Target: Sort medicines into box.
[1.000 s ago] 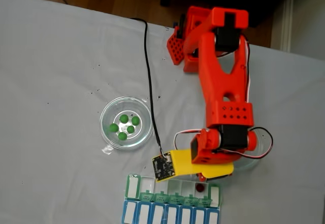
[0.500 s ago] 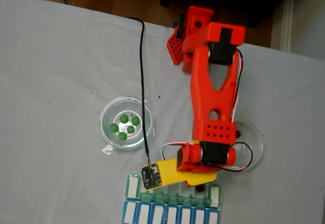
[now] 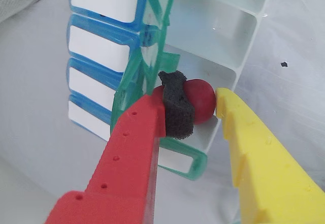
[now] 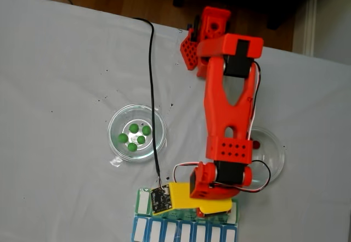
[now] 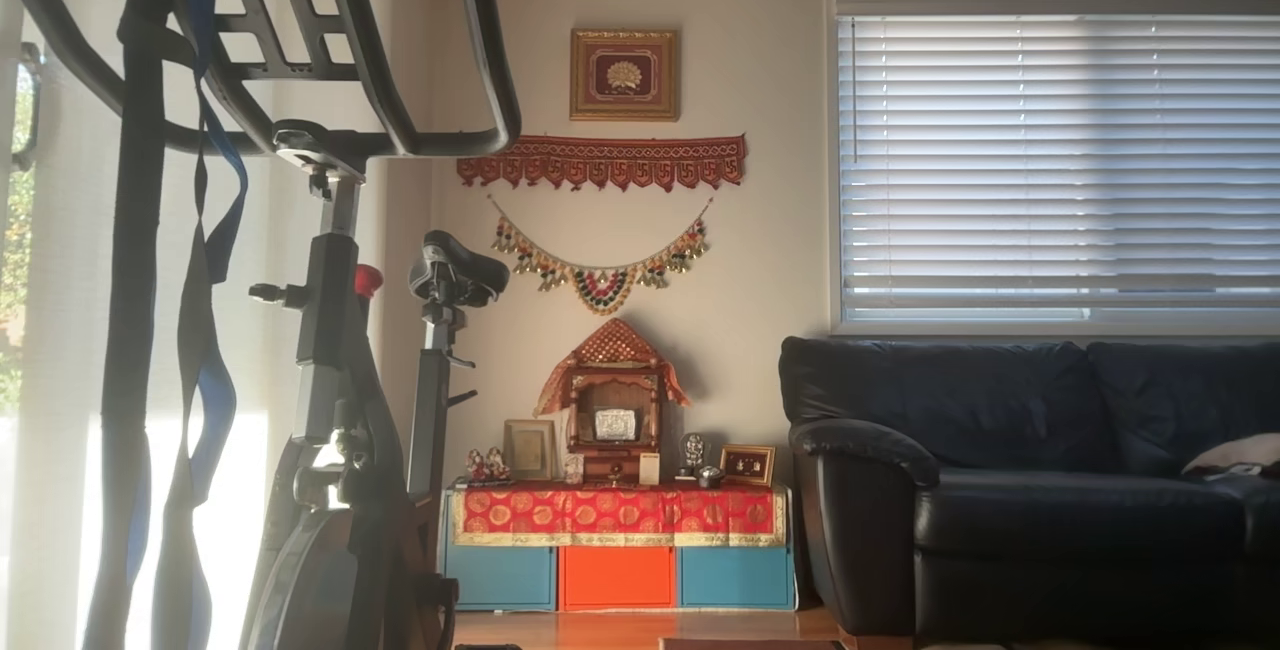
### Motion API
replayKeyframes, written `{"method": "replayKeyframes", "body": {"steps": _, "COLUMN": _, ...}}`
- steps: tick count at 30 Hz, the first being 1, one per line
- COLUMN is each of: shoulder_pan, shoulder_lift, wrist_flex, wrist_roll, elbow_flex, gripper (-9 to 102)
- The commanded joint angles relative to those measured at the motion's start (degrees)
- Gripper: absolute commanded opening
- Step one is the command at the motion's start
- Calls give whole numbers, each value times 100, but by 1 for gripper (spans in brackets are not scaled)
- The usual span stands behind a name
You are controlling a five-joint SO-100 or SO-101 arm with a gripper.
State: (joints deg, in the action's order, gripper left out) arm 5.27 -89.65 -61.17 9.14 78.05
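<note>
A: We have the gripper (image 3: 203,107) pinching a dark red pill (image 3: 200,101) between the foam pad (image 3: 177,113) on the red finger and the tip of the yellow finger (image 3: 223,104), right over an open white compartment of the pill box (image 3: 238,28).

B: In the fixed view we sit low over the box (image 4: 143,201), away from the dish of green pills (image 4: 133,138). The other dish (image 4: 274,148) has one red pill (image 4: 256,144) showing at its rim.

A: What worries us?

B: The pill looks to be close to the divider wall. If we let go off-centre, it could bounce off the wall into the next slot, or roll out onto the table (image 4: 66,77).

A: It might also cling to the foam when we let go, then drop late.

B: And the raised green lids (image 3: 152,56) stand just beside the red finger; we could snag one and shove the box.
</note>
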Motion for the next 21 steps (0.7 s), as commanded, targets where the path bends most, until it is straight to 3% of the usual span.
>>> {"method": "replayKeyframes", "body": {"steps": 1, "shoulder_pan": 105, "shoulder_lift": -413, "wrist_flex": 404, "wrist_roll": -123, "elbow_flex": -114, "gripper": 1}}
{"method": "replayKeyframes", "body": {"steps": 21, "shoulder_pan": 264, "shoulder_lift": 141, "wrist_flex": 457, "wrist_roll": 79, "elbow_flex": -79, "gripper": 2}}
